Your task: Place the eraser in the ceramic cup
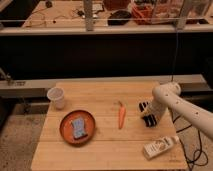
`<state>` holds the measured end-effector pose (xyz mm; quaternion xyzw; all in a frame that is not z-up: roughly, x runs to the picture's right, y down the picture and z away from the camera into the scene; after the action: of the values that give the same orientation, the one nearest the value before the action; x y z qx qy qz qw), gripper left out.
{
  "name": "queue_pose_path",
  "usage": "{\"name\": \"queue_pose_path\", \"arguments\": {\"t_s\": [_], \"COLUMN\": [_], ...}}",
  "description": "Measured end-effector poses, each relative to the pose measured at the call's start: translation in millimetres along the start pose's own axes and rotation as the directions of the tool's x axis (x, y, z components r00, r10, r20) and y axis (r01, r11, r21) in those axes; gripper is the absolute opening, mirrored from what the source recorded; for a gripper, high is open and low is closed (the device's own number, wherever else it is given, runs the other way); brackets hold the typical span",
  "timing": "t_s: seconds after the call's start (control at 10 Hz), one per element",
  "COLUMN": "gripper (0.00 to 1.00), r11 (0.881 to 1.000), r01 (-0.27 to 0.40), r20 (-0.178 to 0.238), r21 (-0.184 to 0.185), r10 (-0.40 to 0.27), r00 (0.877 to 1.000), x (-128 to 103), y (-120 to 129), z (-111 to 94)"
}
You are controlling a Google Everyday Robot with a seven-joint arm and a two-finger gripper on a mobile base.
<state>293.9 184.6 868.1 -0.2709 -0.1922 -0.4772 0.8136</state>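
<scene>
Eraser point(149, 120): near table point(110, 146) right edge, right of carrot point(121, 115) | my gripper point(145, 110): down at it, open or closed I cannot tell | ceramic cup point(56, 98): by far-left corner, well apart

One camera, set high and back from the table point(107, 152), looks down across it toward a pale rail point(60, 30) behind. The whole tabletop is in view. The tool point(147, 114) is low over the table, right of centre. Most of the tabletop spreads from the tool toward the view's left edge.
</scene>
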Motion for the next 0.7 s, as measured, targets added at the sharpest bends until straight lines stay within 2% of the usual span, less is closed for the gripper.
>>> {"name": "queue_pose_path", "arguments": {"t_s": [0.1,0.4,0.6,0.7], "gripper": [0.44,0.14,0.01,0.00], "r11": [1.000,1.000,1.000,1.000], "r01": [-0.002,-0.007,-0.009,-0.008], "r20": [0.000,-0.001,0.001,0.002], "r21": [-0.002,-0.001,0.001,0.000], "r10": [0.002,0.007,0.009,0.008], "r00": [1.000,1.000,1.000,1.000], "x": [0.6,2.4,3.4,3.8], "y": [2.0,5.2,4.9,4.8], "z": [0.5,-5.7,-11.8,-14.2]}}
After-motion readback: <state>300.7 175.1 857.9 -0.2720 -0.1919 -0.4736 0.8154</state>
